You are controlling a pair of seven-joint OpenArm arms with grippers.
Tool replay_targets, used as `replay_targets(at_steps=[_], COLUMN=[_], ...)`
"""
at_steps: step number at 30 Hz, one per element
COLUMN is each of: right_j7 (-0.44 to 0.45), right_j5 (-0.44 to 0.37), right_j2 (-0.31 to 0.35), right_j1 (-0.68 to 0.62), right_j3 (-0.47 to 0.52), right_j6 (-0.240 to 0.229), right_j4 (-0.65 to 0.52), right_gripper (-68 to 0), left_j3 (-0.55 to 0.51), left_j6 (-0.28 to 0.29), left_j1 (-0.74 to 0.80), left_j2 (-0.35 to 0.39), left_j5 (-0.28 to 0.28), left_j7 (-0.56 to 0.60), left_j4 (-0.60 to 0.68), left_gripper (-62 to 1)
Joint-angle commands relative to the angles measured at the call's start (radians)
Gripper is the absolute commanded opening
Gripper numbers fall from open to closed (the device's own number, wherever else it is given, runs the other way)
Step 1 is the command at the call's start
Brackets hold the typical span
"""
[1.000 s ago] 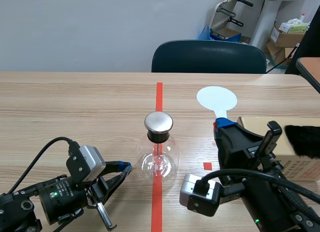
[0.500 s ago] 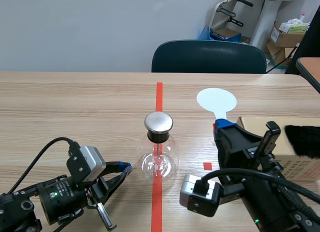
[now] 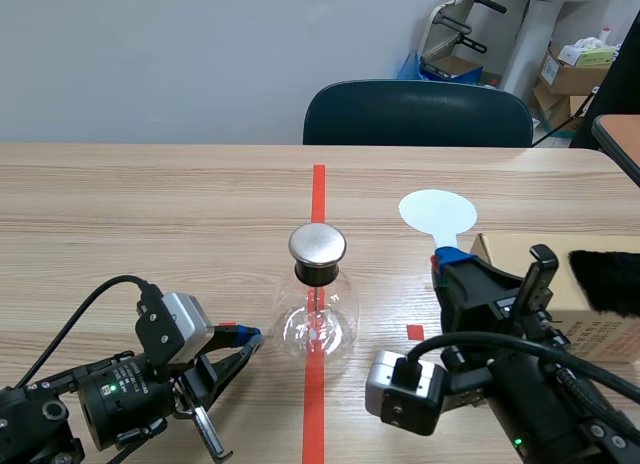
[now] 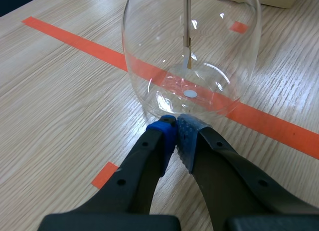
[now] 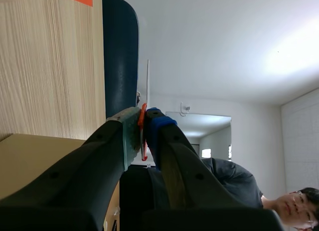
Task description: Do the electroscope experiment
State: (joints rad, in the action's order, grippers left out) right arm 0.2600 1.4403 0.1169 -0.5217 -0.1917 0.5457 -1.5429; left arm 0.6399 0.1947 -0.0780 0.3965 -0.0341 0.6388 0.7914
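The electroscope (image 3: 318, 302) is a clear glass flask with a black neck and a round metal cap, standing on the red centre line. Inside the glass (image 4: 192, 52) a thin rod hangs down with small leaves. My left gripper (image 3: 250, 335) (image 4: 175, 129) is shut on nothing, its tips just short of the flask's base. My right gripper (image 3: 452, 254) (image 5: 142, 125) is shut on the red handle of a white round paddle (image 3: 436, 213), whose disc is held up past the fingers; in the right wrist view the paddle (image 5: 147, 81) shows edge-on.
A cardboard box (image 3: 590, 294) with a black furry piece (image 3: 606, 281) on it lies at the right, beside my right arm. A dark chair (image 3: 418, 114) stands behind the table's far edge. A small red tape square (image 3: 415, 332) marks the table.
The right gripper and the white paddle have shifted slightly to the right and toward me. The left arm has dipped slightly and the flask has not moved.
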Motion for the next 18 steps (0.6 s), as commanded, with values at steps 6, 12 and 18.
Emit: replay_targets(at_steps=[6,12,18], right_j7=[-0.007,-0.007,-0.007], right_j5=[-0.004,-0.004,-0.004], right_j2=[0.008,0.008,0.008], right_j1=[0.007,0.006,0.006], right_j3=[0.003,0.003,0.003], right_j6=[0.017,0.038,0.038], right_j4=[-0.014,-0.014,-0.014], right_gripper=[-66.5,-66.5,-66.5], left_j3=[-0.008,-0.008,-0.008], left_j6=[0.002,0.002,0.002], left_j1=[-0.005,-0.005,-0.005], left_j2=[-0.002,-0.002,-0.002], left_j5=[0.004,0.004,0.004], left_j7=[0.014,0.014,0.014], left_j4=[0.013,0.013,0.013], left_gripper=[-56.9,-56.9,-56.8])
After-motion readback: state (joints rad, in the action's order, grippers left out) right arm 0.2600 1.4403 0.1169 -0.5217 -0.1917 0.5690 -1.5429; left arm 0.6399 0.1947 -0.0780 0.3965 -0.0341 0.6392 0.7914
